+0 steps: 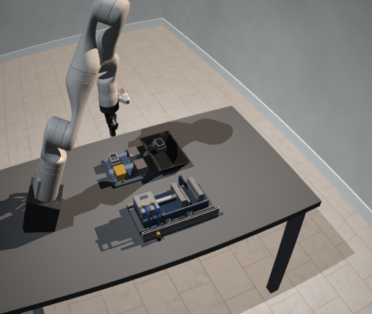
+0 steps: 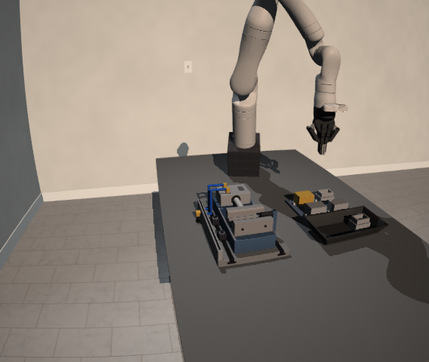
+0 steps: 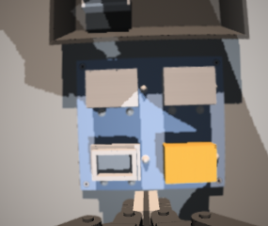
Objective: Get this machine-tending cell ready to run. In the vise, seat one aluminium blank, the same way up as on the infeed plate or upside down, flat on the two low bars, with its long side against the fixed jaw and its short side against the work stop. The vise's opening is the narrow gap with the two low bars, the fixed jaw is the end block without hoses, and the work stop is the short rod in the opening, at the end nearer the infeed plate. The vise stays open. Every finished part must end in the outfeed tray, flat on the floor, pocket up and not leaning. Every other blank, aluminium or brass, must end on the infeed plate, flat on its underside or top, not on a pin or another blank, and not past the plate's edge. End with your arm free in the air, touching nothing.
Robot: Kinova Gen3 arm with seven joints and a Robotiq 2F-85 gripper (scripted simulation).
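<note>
My gripper (image 1: 112, 129) is shut and empty, high in the air above the near edge of the blue infeed plate (image 1: 125, 167); it also shows in the exterior view (image 2: 322, 148) and at the bottom of the wrist view (image 3: 145, 203). On the plate lie two grey aluminium blanks (image 3: 111, 88) (image 3: 190, 85), a yellow brass blank (image 3: 190, 163) and a finished part with a pocket (image 3: 115, 162). Another finished part (image 1: 159, 144) sits in the dark outfeed tray (image 1: 165, 152). The vise (image 1: 176, 206) stands open with nothing in its opening.
The arm's black base block (image 1: 42, 210) stands at the table's left. The vise carries blue hoses (image 1: 152, 214) on its near end block. The tray stands just beyond the far side of the infeed plate. Small pins (image 3: 144, 88) stick up from the plate.
</note>
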